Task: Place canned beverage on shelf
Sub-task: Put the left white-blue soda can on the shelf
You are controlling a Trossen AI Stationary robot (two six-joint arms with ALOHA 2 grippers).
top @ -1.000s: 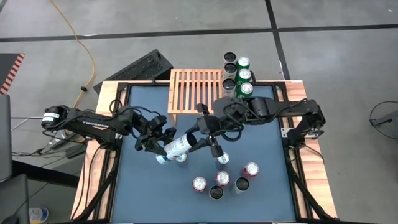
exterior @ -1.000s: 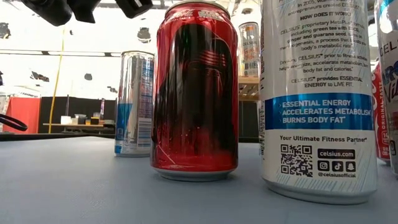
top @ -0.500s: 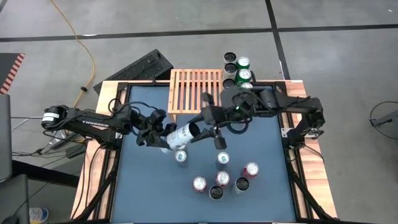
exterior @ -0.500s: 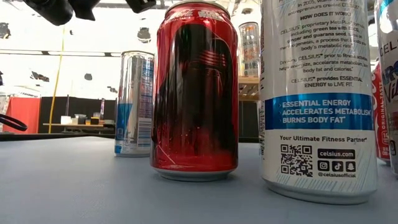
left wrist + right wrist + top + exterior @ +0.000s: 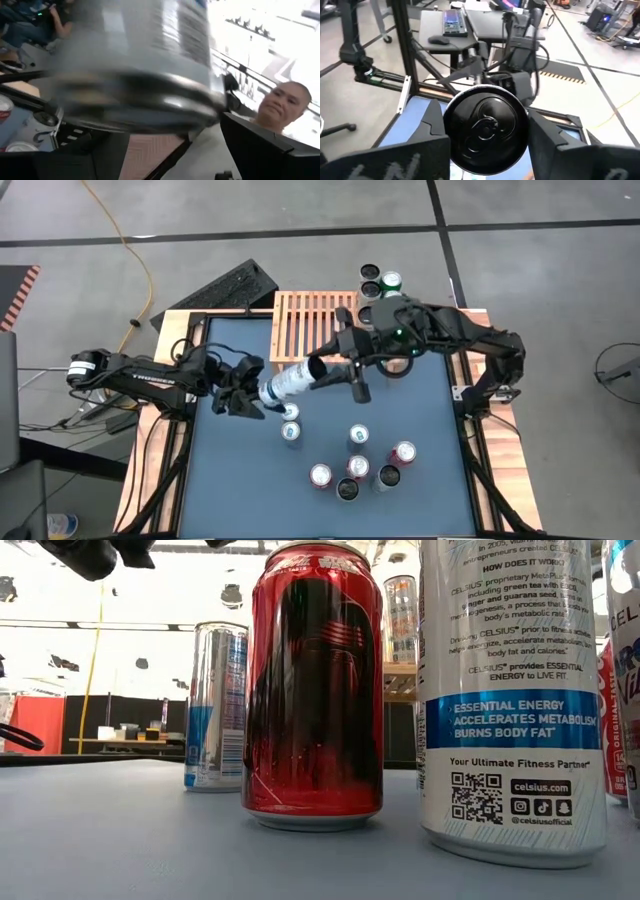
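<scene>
— What sort of premises?

— A robotics lab or workshop. Bare concrete floor (image 5: 540, 300) with dark taped lines; a yellow cable (image 5: 128, 255) trails across it.

— Further evidence?

— Beyond the right claw (image 5: 485, 131), a desk carrying a keyboard (image 5: 454, 22) and a mouse; wheeled equipment stands nearby.

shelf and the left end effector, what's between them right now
In the high view, a white can held sideways by the right end effector spans the stretch between the left end effector and the shelf.
</scene>
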